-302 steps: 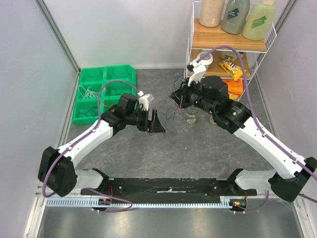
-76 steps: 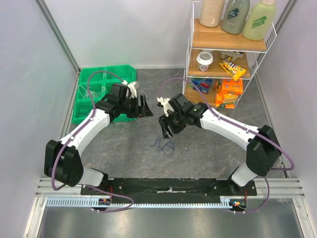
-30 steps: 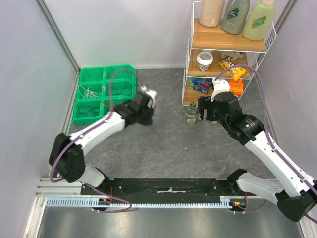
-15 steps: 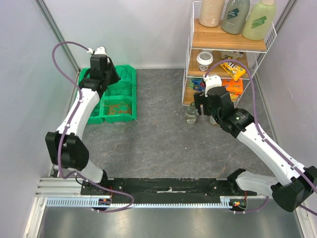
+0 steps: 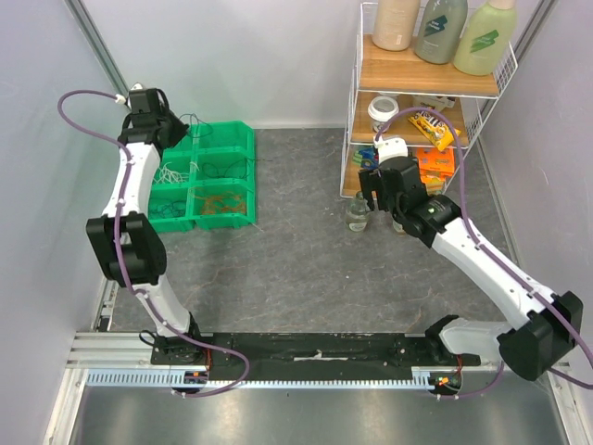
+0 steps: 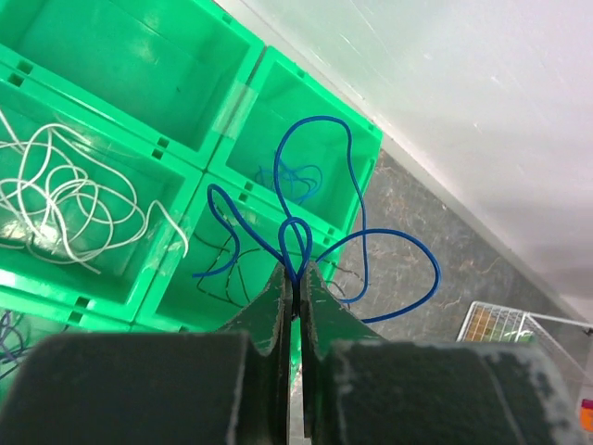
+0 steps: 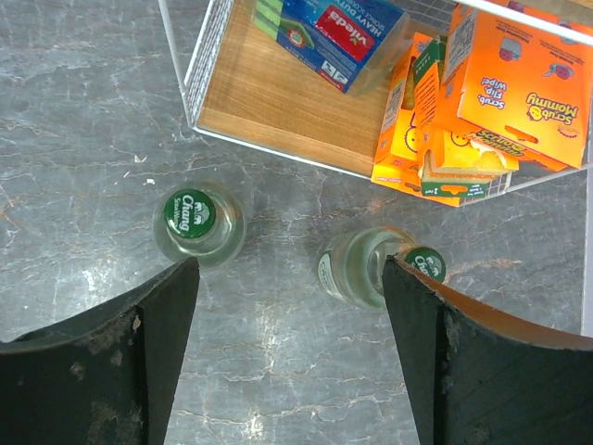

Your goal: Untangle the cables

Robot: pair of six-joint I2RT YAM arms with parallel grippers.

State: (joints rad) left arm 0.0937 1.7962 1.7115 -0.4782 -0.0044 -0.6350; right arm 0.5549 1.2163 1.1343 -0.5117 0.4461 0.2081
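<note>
You are over the green tray (image 5: 222,126) at the far left of the table, and the step looks like dropping off one sorted cable. To do it well, centre the left gripper (image 6: 295,278) over the compartment (image 6: 320,139) that already holds blue wires. Lower until the dangling loops sit inside its walls, then let go. The loops spread wide, so they could catch on a divider or spill into the cell beside it with black wires (image 6: 232,273).

The left gripper's jaws are pressed together on the blue cable (image 6: 313,118), pinching it near its middle, above the tray. The right gripper (image 7: 289,278) is spread wide and holds nothing. It hovers over two bottles (image 7: 195,218) on the floor beside the shelf rack (image 5: 426,79).
</note>
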